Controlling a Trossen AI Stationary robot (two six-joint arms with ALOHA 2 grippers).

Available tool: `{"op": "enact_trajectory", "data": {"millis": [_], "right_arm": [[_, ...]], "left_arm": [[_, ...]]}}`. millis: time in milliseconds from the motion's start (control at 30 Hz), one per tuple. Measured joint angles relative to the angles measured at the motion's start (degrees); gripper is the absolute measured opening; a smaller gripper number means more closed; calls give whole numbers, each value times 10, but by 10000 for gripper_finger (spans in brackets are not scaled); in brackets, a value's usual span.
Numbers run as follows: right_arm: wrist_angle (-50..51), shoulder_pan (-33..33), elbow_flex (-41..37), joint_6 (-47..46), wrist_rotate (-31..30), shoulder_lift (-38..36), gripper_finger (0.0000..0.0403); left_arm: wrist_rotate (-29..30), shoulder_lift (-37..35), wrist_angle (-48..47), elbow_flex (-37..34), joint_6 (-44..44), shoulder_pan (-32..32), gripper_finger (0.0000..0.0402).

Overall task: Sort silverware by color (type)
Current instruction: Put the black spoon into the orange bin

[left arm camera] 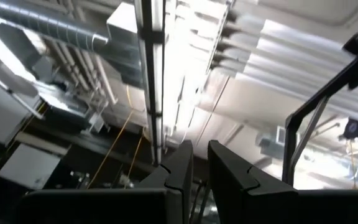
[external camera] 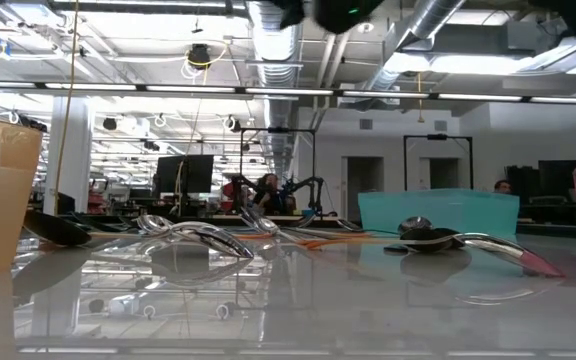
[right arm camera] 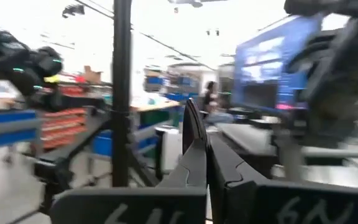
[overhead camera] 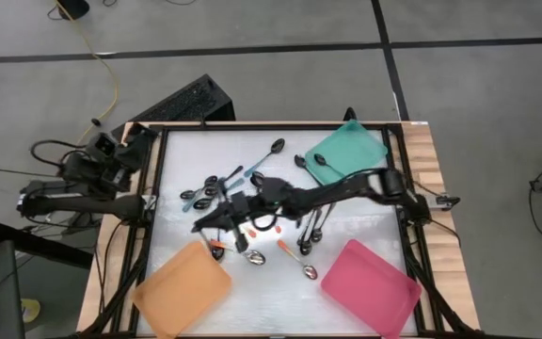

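Several small shiny spoons lie scattered mid-table [overhead camera: 252,212], some with teal handles [overhead camera: 205,191], some with orange ones [overhead camera: 285,250]; the low view shows them flat on the surface [external camera: 198,236]. Dark-handled spoons rest on the teal tray [overhead camera: 351,151]. My right gripper [overhead camera: 216,217] reaches from the right over the pile, raised off the table and shut on a thin dark spoon [right arm camera: 187,121]. My left gripper [left arm camera: 200,149] is folded back beyond the table's left edge, pointing at the ceiling, its fingers a narrow gap apart. My right gripper pinches a thin dark spoon part [right arm camera: 188,134] between its two fingers [right arm camera: 229,168]. The fingers lie about level, pointing toward the table's left. The spoon sticks out past the fingertips [overhead camera: 199,225], lifted clear of the table. Which end it has does not show.
An orange tray [overhead camera: 184,287] lies at the near left and a pink tray [overhead camera: 373,282] at the near right. A dark frame rims the table. The left arm [overhead camera: 73,193] and cables sit outside the left edge. Bare surface shows between the two near trays.
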State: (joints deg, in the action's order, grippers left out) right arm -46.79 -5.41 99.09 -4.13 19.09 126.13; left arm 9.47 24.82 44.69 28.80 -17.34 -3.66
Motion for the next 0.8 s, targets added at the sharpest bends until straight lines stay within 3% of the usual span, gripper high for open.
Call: {"op": "enact_trajectory", "data": {"millis": [167,400,600,800], "right_arm": [[30,-3,153,-46,52,111,6],[163,-12,360,-55,94,240,6],[146,-15,327,-50,97,260,6],[219,-17,327,-6,93,261,6]], "left_arm": [[3,-22,-1,0,11,0,39],[3,-32,-2,0,20,0,39],[-2,-31,-14,-1,19,0,39],[-1,-31,-37,-1,24,0,39]]}}
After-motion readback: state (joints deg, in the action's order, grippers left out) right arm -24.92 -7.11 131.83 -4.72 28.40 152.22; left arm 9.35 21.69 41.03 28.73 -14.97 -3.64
